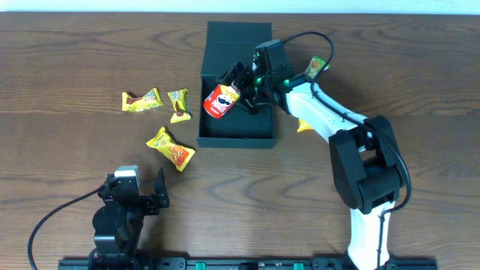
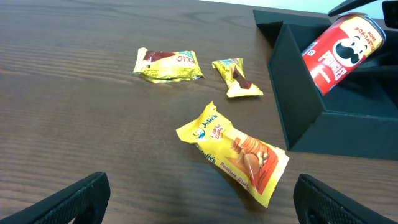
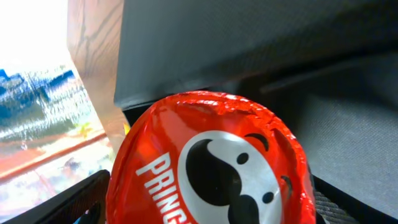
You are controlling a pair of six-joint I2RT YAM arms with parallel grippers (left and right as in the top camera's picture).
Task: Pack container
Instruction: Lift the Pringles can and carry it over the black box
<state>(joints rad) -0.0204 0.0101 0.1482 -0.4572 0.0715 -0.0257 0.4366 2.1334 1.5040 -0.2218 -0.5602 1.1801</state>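
Tilting over the left wall of the container (image 1: 240, 126), a red Pringles can (image 1: 220, 102) sits between the fingers of the right hand (image 1: 238, 91) (whether they clamp it or merely flank it, I cannot tell). The dark teal box lies at the counter's (image 1: 67, 52) far middle, lid flung back. The left hand (image 1: 139, 191) waits near the front edge, fingers wide apart, with three yellow snack packets (image 1: 171, 148) lying left of the box.

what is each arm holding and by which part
Nothing in the left end effector. Pringles can sits in the right end effector, fingers across its sides; grip cannot be told.
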